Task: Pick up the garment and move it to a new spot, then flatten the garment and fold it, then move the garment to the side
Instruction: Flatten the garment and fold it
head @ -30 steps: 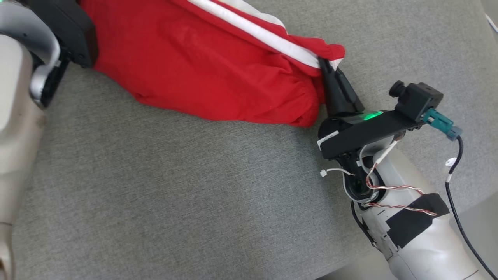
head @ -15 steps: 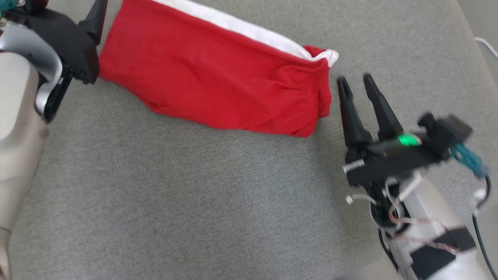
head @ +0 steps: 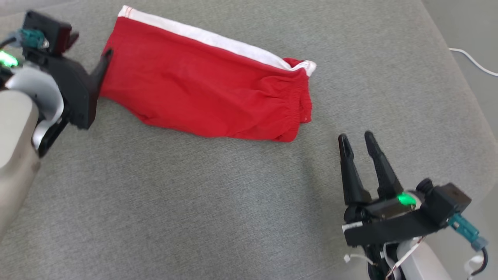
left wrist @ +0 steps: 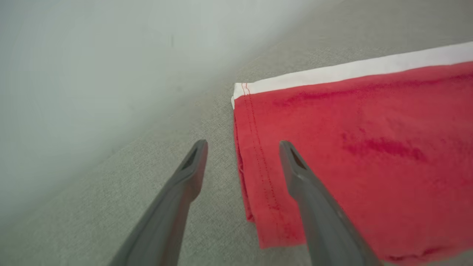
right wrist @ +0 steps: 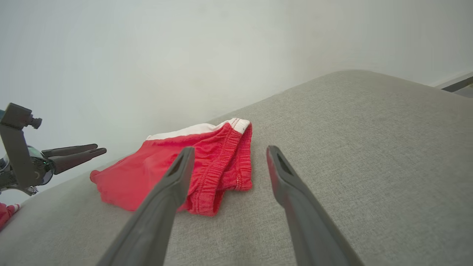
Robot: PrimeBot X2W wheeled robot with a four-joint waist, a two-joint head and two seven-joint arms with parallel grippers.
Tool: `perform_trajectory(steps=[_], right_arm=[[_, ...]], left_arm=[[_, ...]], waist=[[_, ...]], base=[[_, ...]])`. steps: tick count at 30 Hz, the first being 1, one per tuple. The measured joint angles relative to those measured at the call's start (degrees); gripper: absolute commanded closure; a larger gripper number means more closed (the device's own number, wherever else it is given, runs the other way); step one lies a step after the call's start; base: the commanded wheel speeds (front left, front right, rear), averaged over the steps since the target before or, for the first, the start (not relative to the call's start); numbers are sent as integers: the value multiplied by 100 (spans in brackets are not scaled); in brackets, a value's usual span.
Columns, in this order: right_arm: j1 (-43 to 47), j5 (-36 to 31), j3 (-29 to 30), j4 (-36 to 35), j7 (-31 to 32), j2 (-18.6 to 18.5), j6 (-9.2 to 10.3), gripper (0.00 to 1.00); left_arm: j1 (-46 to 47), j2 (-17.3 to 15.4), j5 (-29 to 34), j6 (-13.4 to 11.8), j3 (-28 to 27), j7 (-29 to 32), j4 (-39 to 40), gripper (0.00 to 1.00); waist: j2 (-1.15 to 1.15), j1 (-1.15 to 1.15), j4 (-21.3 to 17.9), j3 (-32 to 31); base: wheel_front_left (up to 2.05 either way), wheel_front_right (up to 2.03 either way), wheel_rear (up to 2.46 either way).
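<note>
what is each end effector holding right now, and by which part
Nothing is held. The red garment lies free; the left end effector stands open by its hem, the right end effector open and apart from it.

The red garment (head: 210, 97) lies on grey upholstery (head: 194, 202).

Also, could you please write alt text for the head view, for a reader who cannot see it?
A red garment with a white stripe lies on a grey cushion. The left gripper is at its left end; the open right gripper stands apart, lower right.
</note>
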State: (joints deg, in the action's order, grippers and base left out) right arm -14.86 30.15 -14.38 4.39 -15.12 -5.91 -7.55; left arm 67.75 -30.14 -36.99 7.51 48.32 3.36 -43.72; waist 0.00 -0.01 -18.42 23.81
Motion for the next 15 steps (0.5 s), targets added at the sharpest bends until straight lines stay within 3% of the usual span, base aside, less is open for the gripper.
perform_trajectory(steps=[8, 15], right_arm=[[102, -94, -31, 10, 0, 110, 0, 0], [59, -127, -108, 20, 0, 157, 0, 0]], left_arm=[[-186, -355, -593, -1, 524, 940, 124, 0], [-309, -333, -1194, -2, 495, 1211, 122, 0]], waist=[[0, 0, -154, -43], [0, 1, -239, -21]], base=[[0, 0, 0], [0, 0, 0]])
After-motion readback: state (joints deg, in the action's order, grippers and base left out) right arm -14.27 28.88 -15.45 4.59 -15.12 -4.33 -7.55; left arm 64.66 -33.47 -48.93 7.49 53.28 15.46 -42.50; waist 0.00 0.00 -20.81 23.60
